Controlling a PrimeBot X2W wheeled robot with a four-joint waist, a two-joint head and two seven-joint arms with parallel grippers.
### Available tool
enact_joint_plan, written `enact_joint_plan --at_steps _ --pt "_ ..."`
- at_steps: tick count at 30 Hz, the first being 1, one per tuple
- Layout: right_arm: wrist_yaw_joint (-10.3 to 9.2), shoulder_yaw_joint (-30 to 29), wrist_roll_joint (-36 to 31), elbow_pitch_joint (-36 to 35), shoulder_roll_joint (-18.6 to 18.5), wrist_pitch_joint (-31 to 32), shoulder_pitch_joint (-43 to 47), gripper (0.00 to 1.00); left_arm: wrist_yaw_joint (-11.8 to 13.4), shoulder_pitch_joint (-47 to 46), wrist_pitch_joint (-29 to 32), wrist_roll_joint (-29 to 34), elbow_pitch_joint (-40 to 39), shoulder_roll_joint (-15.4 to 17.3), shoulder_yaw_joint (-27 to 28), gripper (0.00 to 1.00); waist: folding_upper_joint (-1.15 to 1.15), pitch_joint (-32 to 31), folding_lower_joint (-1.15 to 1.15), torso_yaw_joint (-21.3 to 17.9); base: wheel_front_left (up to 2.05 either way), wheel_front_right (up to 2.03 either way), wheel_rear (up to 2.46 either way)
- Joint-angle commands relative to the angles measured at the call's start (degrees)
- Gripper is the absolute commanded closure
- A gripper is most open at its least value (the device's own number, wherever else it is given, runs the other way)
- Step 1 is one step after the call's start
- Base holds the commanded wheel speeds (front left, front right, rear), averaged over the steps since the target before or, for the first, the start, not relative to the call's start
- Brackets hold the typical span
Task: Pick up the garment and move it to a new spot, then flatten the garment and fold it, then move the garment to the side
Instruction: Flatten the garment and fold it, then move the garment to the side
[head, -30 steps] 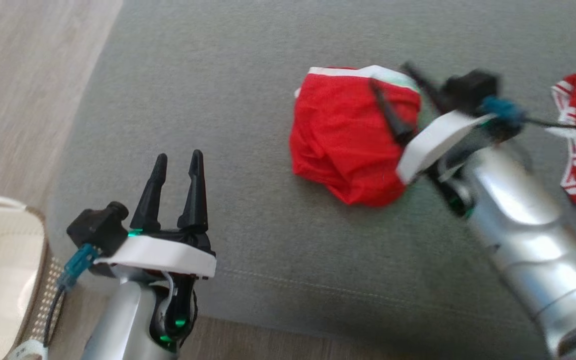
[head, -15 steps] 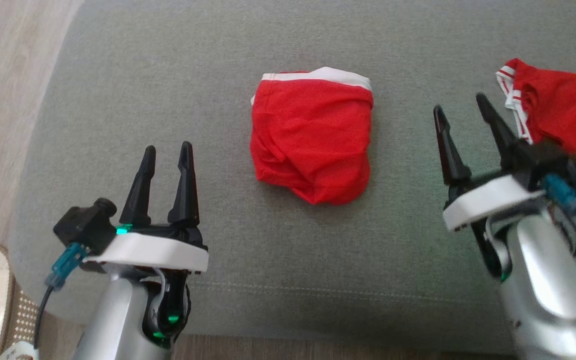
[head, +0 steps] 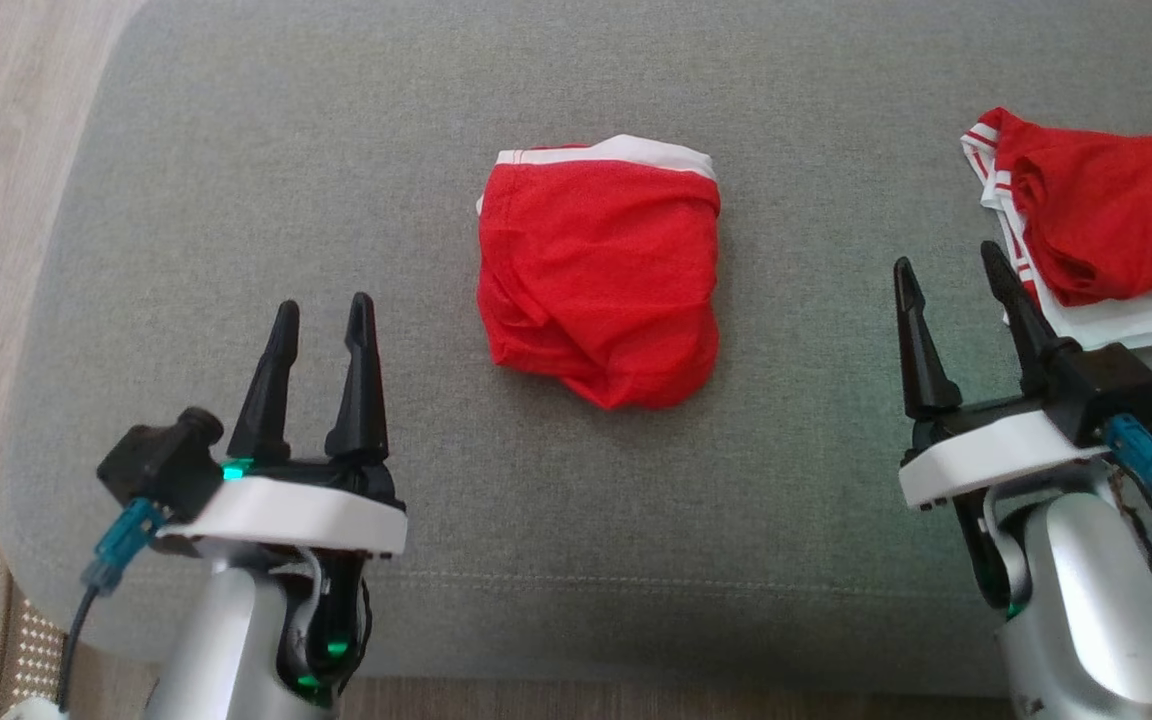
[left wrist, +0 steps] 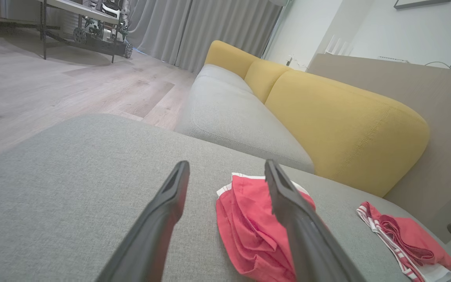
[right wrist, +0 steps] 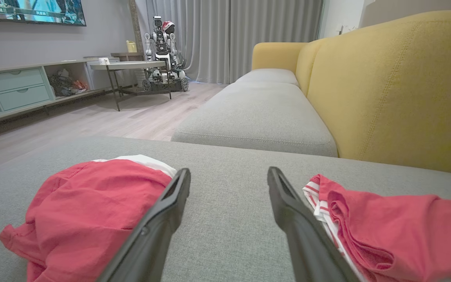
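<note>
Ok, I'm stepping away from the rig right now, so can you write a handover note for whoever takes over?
Left hand: open, empty, over the grey cushion, front left.
Right hand: open, empty, beside the other red garment at the right.
Red garment: lies free mid-cushion, roughly folded, lower edge bunched.
Done, it seems: the fold. Left: probably moving it aside.

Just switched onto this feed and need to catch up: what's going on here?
Nothing is being held right now. The left gripper and right gripper both hover open over the near part of the grey sofa cushion, fingers pointing away from the robot. A red garment with a white waistband lies loosely bunched mid-cushion between them, touched by neither. A second red garment lies at the far right, just beyond the right gripper's fingers.
</note>
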Motion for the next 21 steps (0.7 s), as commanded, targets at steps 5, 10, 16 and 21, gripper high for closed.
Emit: enact_joint_plan --at_steps 5,10,16,21 --pt "-0.01 0.4 -0.6 -2.3 0.8 -0.5 0.1 0.00 -0.7 -0.9 -0.3 1.3 -3.0 0.6 1.6 0.00 0.00 0.1 0.00 0.3 0.00 0.00 0.00" --pt "-0.01 0.3 0.1 -1.3 0.9 -0.5 -0.9 0.00 -0.6 -1.6 -0.3 1.6 -3.7 0.6 0.9 0.00 0.00 1.5 0.00 1.0 0.00 0.00 0.00" --pt "-0.01 5.0 11.8 4.6 1.0 1.0 -6.2 0.00 -0.9 -3.1 -0.3 1.5 -3.7 0.6 -0.2 0.00 0.00 4.3 0.00 2.2 0.00 0.00 0.00" --pt "-0.01 8.8 20.7 8.8 1.0 5.0 -10.2 0.00 -1.1 -4.0 -0.3 1.3 -3.6 0.6 -0.9 0.00 0.00 5.8 0.00 3.3 0.00 0.00 0.00"
